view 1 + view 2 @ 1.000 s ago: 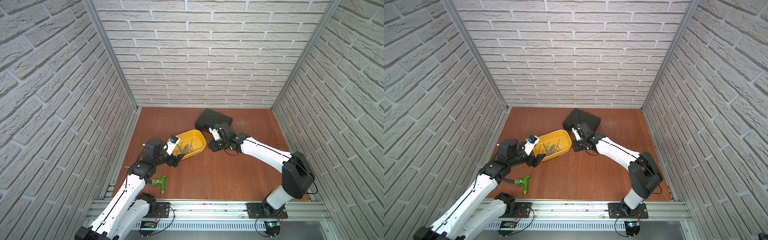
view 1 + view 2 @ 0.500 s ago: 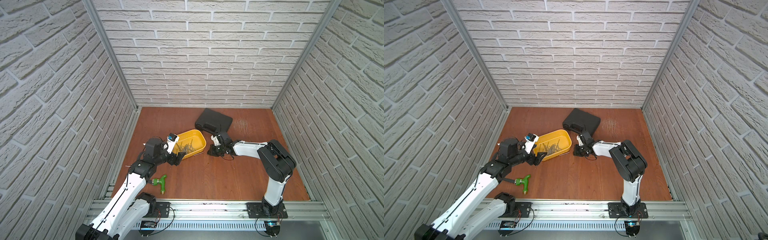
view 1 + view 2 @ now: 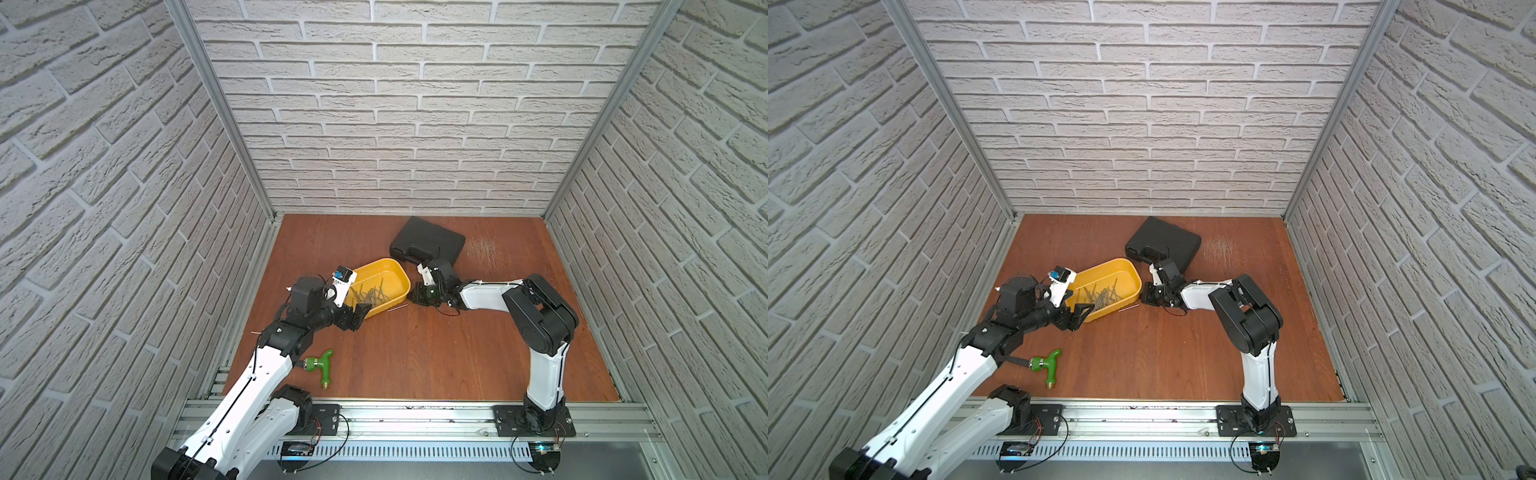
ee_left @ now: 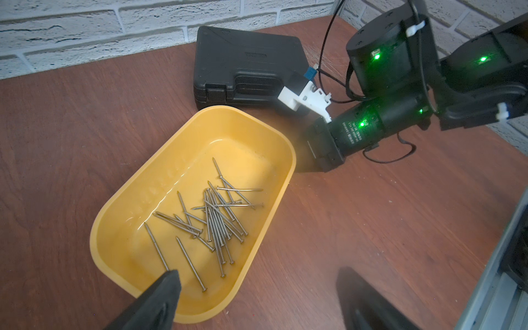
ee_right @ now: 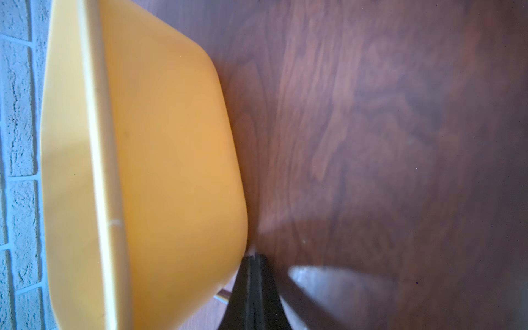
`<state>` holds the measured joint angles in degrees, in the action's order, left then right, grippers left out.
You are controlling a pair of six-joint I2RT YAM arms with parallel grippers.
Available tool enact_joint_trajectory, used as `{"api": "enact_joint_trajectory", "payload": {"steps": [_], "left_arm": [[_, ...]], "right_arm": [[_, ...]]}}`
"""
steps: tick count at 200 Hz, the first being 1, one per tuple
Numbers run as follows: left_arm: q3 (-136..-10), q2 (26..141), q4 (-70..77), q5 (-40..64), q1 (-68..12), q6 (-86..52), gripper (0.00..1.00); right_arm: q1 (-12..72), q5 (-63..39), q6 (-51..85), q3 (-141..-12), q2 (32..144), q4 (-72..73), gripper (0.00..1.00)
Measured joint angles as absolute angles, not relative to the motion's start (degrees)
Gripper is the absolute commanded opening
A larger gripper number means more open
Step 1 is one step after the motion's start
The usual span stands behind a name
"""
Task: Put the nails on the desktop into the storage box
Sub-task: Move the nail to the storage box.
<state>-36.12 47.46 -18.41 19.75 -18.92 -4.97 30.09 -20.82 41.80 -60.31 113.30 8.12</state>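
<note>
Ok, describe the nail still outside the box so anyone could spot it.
Find the yellow storage box on the reddish desktop. Along its long side nearer the robot's bases lies one thin silvery nail, flat on the wood. Unlike the nails piled inside the box, it sits alone outside the rim.

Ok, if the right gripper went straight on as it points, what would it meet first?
Probably the storage box, its end wall; the shut right gripper sits almost against it, though it might graze the corner.
</note>
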Motion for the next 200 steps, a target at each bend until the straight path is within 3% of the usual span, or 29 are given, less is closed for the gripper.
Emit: {"api": "enact_joint_trajectory", "payload": {"steps": [59,87,126,157,200], "left_arm": [[-35.9,46.9,-18.5,19.4,-18.9,-5.0,0.91],[-35.9,46.5,-18.5,19.3,-18.9,-5.0,0.91],[-35.9,46.3,-18.5,18.9,-18.9,-5.0,0.91],[-35.9,46.3,-18.5,18.7,-18.9,-5.2,0.91],[-35.9,44.6,-19.5,17.4,-18.2,-6.8,0.91]], "right_arm": [[34.0,-23.0,42.5,-52.3,109.9,14.2,0.02],[35.6,-21.3,41.7,-47.8,104.5,10.5,0.02],[40.2,-11.4,32.6,-52.0,99.5,-7.8,0.29],[45.2,-3.9,20.2,-61.1,99.8,-20.5,0.39],[50.4,-2.3,10.6,-66.8,104.6,-28.6,0.47]]}}
